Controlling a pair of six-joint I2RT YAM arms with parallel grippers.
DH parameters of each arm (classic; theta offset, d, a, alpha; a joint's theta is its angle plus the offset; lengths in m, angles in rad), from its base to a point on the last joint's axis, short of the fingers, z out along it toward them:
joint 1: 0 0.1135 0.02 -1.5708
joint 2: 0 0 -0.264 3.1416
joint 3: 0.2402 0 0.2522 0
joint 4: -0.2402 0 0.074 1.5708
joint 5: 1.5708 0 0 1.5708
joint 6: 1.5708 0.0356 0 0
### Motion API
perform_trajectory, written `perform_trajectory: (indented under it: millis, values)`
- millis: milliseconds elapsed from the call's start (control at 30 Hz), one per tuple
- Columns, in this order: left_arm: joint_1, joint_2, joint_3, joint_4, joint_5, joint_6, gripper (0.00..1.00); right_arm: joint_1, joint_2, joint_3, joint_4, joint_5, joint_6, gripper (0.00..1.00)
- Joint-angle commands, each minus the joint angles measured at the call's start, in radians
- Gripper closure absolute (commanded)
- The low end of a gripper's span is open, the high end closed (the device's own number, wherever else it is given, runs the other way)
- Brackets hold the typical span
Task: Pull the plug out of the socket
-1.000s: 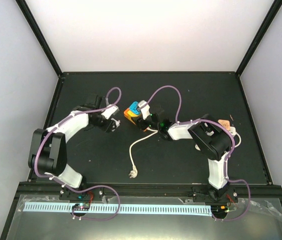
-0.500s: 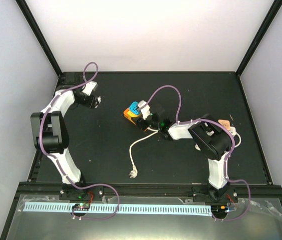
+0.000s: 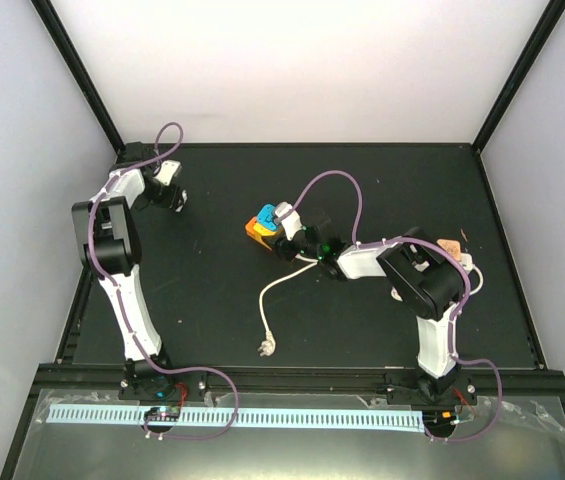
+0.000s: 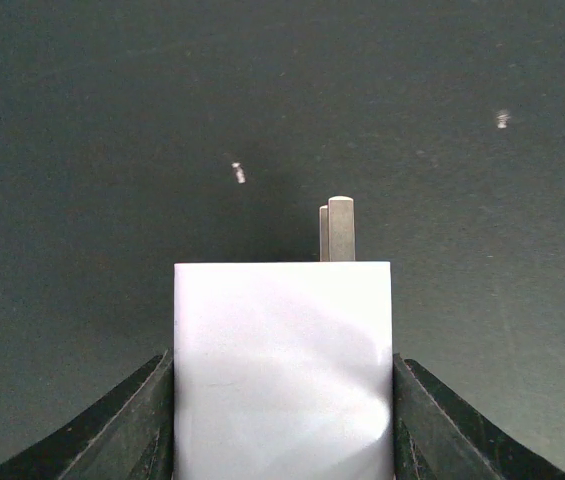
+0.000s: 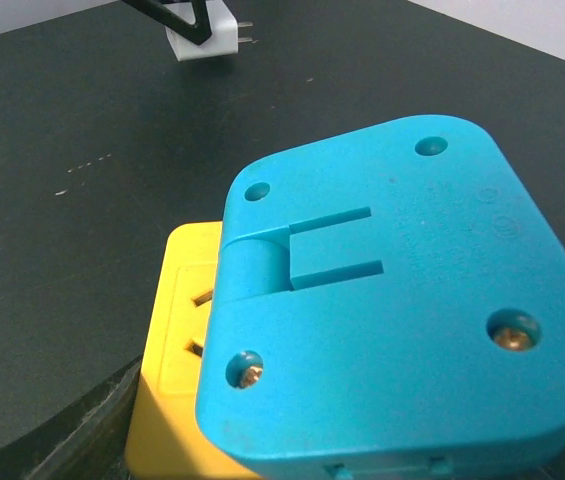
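The white plug with its metal prongs sits between the fingers of my left gripper, which is shut on it. In the top view that gripper is at the table's far left back corner, well apart from the socket. The socket is a yellow block with a blue body on top, its slots bare. My right gripper is shut on the socket at mid table. The right wrist view also shows the plug far off.
A loose white cable curls on the black table in front of the socket, its end plug near the front edge. A small tan object lies by the right arm. Black frame posts stand at the back corners.
My left arm has swung from beside the socket to the far left back corner, carrying the white plug. The right gripper and the socket have stayed put.
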Motion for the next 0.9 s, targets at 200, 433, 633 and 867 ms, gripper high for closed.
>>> perform_trajectory:
  millis: [200, 433, 633, 867]
  values:
    - [0.026, 0.044, 0.056, -0.016, -0.012, -0.006, 0.63, 0.001, 0.042, -0.017, -0.052, -0.080, -0.021, 0.79]
    - [0.037, 0.047, 0.067, -0.031, 0.007, -0.006, 0.38, 0.002, 0.039, -0.015, -0.060, -0.118, -0.033, 0.79]
    - [0.046, 0.030, 0.071, -0.103, 0.045, 0.026, 0.20, 0.002, 0.050, -0.010, -0.070, -0.151, -0.048, 0.79]
    - [0.066, -0.120, -0.013, -0.151, 0.220, 0.091, 0.01, 0.001, 0.058, -0.015, -0.078, -0.231, -0.099, 0.80]
